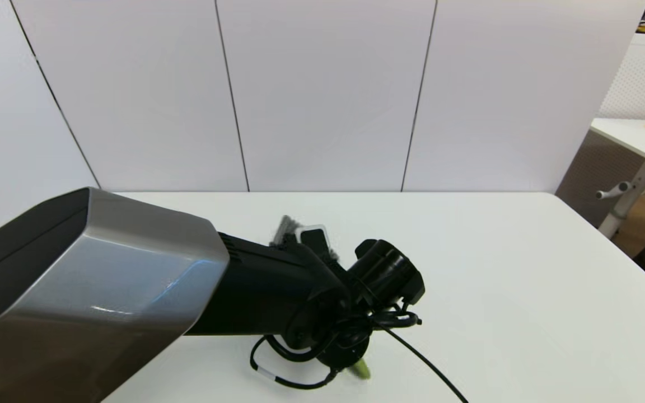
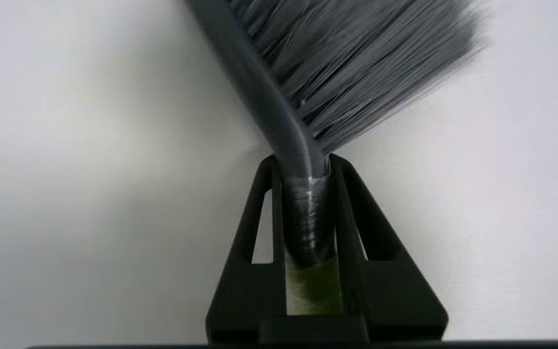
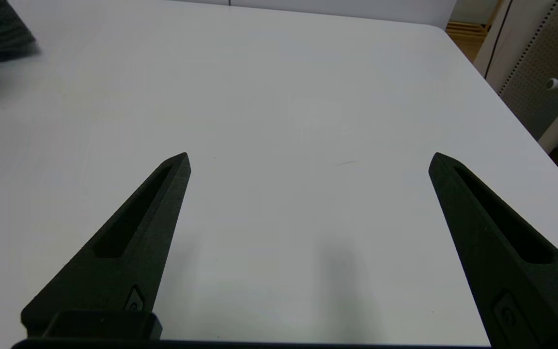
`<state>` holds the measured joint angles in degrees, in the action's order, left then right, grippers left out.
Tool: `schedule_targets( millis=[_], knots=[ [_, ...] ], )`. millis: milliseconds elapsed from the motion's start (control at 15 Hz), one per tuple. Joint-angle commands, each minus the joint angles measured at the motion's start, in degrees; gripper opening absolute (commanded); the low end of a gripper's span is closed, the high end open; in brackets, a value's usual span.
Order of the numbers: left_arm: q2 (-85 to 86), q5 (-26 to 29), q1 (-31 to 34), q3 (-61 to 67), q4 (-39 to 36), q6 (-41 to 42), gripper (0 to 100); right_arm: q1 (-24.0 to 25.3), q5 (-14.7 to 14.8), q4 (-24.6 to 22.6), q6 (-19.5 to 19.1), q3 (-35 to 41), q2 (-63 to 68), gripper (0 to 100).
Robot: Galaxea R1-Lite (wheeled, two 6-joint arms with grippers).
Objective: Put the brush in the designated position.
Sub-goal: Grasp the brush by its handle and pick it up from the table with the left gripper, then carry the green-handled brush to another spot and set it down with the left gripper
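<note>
Brush (image 2: 303, 145) clamped at the grey neck between the closed fingers of the left gripper (image 2: 303, 160), over the white table (image 1: 524, 291) left of centre; bristles fanned toward the far edge, lime-green handle tip poking out on the near side beneath the wrist. No marked target anywhere on the tabletop. Right gripper (image 3: 308, 157) idle farther right, spread wide, holding nothing.

Possible trouble: narrow, smooth neck, so likely to twist or slip in the pinch; released from a height, likely to roll or bounce off the intended patch.

Mostly hidden under the left arm in the head view; height above the table unclear.
</note>
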<state>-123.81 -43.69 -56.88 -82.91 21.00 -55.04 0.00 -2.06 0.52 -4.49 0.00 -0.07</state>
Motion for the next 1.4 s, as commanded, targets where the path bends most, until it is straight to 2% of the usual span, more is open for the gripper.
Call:
schedule_targets(
  millis=[67, 333, 467, 667, 933, 1133, 1267, 1400],
  knots=[
    [1.3, -0.2, 0.0, 0.0, 0.4, -0.2, 0, 0.0, 0.0, 0.0, -0.1, 0.1, -0.1, 100],
    [4.1, -1.2, 2.0, -0.1, 0.5, 0.8, 0, 0.0, 0.0, 0.0, -0.1, 0.1, -0.1, 100],
    [6.6, -3.5, 4.5, 0.0, 0.4, 2.5, 0, 0.0, 0.0, 0.0, 0.0, 0.1, -0.1, 100],
    [11.3, -3.6, 8.4, 1.1, 0.4, 5.0, 0, 0.0, 0.0, 0.0, -0.1, 0.1, -0.1, 100],
    [16.2, -3.5, 18.0, -0.1, 0.1, 11.8, 0, 0.0, 0.0, 0.0, -0.1, 0.1, -0.1, 100],
    [15.8, -2.6, 24.9, -7.0, 0.4, 12.4, 0, 0.0, 0.0, 0.0, -0.1, 0.1, -0.1, 100],
    [13.9, 0.4, 30.2, -11.9, 0.4, 12.3, 0, 0.0, 0.0, 0.0, 0.0, 0.1, -0.1, 100],
    [12.0, 1.2, 33.9, -13.8, 0.4, 12.2, 0, 0.0, 0.0, 0.0, -0.1, 0.1, -0.1, 100]
  ],
)
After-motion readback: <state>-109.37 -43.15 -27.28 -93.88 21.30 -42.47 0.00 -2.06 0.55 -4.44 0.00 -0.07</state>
